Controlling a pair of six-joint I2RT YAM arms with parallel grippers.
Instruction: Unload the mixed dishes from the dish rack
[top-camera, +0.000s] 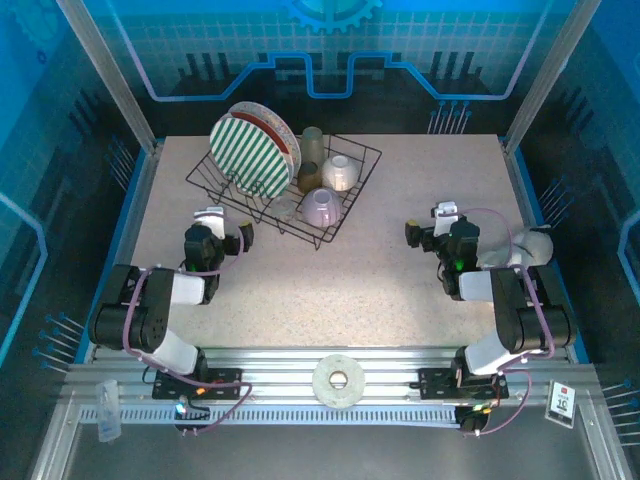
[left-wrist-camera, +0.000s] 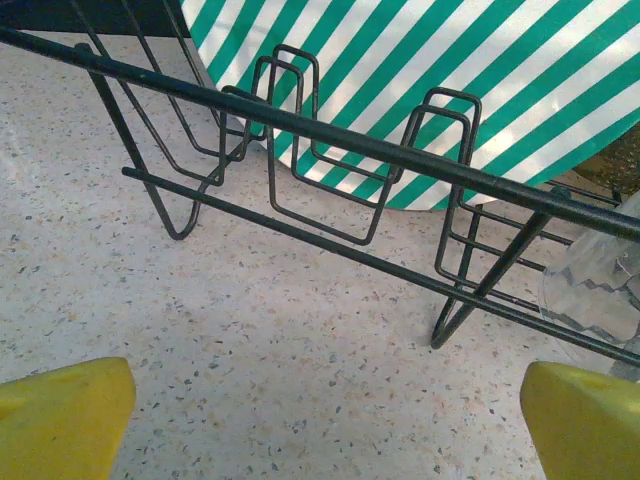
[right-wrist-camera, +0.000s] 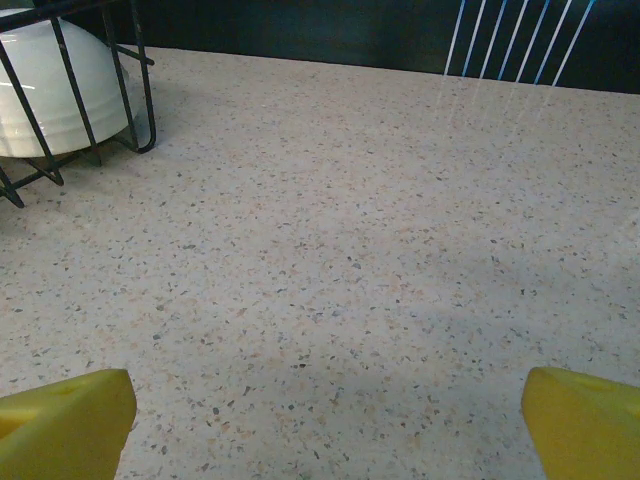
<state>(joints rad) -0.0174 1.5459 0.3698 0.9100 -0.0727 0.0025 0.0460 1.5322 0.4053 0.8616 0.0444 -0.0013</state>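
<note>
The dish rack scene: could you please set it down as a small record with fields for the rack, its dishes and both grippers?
rack: black wire dish rack, far left part of the table
on edge in the prongs: green-and-white striped plate; red-rimmed plate behind it
also in rack: pale tumbler, small brown cup, cream bowl, lavender cup
left gripper: open, empty, facing the rack's near side
right gripper: open, empty, over bare table right of the rack
dishes out on the table: none
</note>
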